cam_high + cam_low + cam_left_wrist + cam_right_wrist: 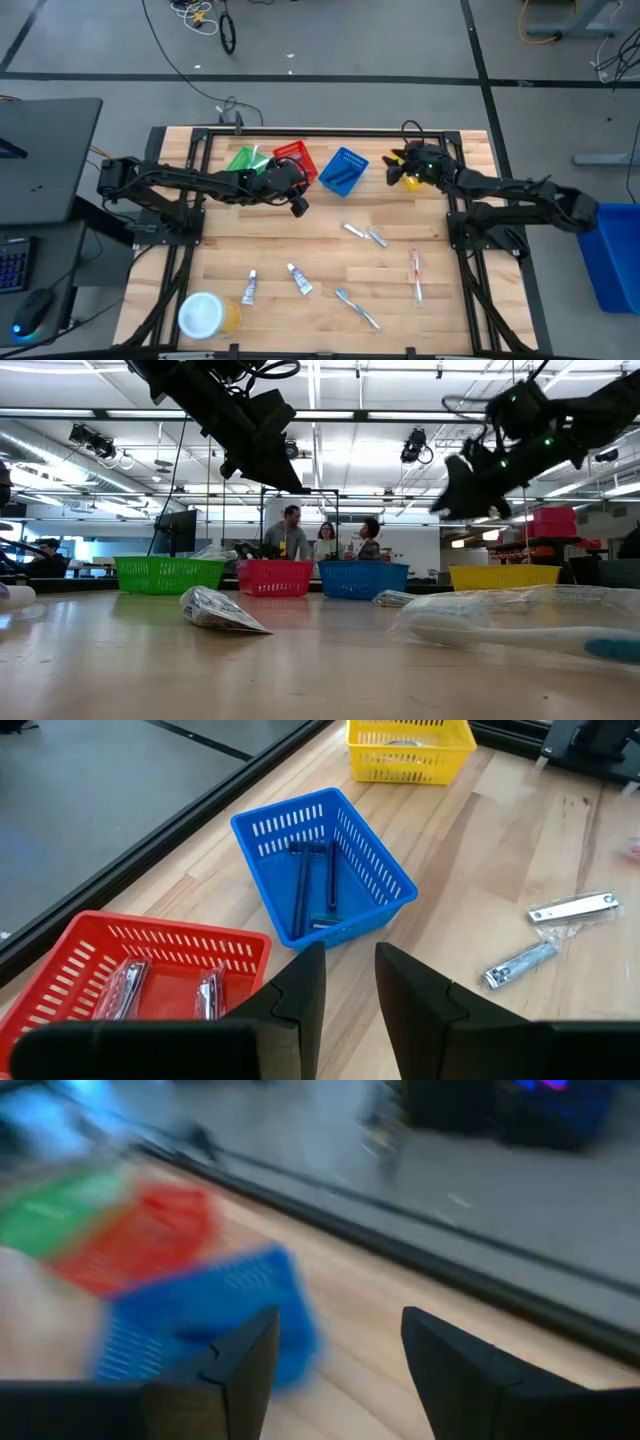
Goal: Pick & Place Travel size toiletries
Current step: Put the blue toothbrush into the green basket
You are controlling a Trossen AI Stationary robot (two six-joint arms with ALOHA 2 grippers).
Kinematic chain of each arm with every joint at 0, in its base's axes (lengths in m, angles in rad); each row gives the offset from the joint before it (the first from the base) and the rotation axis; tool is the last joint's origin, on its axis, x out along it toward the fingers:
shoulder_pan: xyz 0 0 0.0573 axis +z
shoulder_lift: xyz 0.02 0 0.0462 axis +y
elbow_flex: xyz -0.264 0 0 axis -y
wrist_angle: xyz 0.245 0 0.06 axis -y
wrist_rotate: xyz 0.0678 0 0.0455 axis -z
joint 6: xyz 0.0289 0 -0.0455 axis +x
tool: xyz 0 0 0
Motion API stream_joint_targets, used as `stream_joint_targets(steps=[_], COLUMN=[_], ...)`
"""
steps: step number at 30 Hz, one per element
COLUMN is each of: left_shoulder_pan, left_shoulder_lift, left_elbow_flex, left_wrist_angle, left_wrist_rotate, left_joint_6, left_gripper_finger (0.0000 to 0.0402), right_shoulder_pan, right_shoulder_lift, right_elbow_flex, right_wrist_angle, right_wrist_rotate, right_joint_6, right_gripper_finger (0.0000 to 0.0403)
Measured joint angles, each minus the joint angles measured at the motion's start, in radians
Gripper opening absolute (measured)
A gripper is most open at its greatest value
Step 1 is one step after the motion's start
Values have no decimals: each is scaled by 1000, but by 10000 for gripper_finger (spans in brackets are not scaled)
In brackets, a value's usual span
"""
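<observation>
Small toiletries lie flat on the wooden table: two white tubes (249, 288) (300, 280), a blue toothbrush (357, 307), a red toothbrush (416, 275) and two wrapped silver items (352, 231) (572, 908). Dark blue razors (315, 880) lie in the blue basket (343, 170). Wrapped items (125, 985) lie in the red basket (296, 158). My left gripper (298, 205) (350, 990) hovers open and empty near the red basket. My right gripper (395, 162) (340, 1350) is open and empty above the yellow basket (410, 178).
A green basket (243, 160) stands left of the red one along the far edge. A white-lidded yellow jar (207, 315) stands at the near left corner. Dark frame rails run along both table sides. People stand in the room behind (325, 540).
</observation>
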Motion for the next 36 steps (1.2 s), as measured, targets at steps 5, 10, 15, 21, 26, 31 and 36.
stream_joint_targets(steps=[5,10,15,21,26,31,36], left_shoulder_pan=[0,-3,-24,-36,-33,-33,-34], left_shoulder_lift=[0,0,0,0,0,0,0], left_elbow_flex=[0,0,0,0,0,0,0], left_wrist_angle=[0,7,36,77,81,98,96], left_wrist_rotate=[40,139,157,155,140,129,128], left_joint_6=[2,36,68,68,66,17,-39], left_gripper_finger=[100,100,100,100,100,100,100], right_shoulder_pan=[99,232,389,621,793,892,952], right_shoulder_lift=[0,0,14,120,238,349,512], right_elbow_flex=[0,0,0,30,171,368,533], right_wrist_angle=[172,149,64,70,-48,-334,-542], right_wrist_rotate=[-122,-194,-181,-174,-81,-43,-95], right_joint_6=[7,8,84,225,252,285,395], right_gripper_finger=[195,180,183,194,190,186,191])
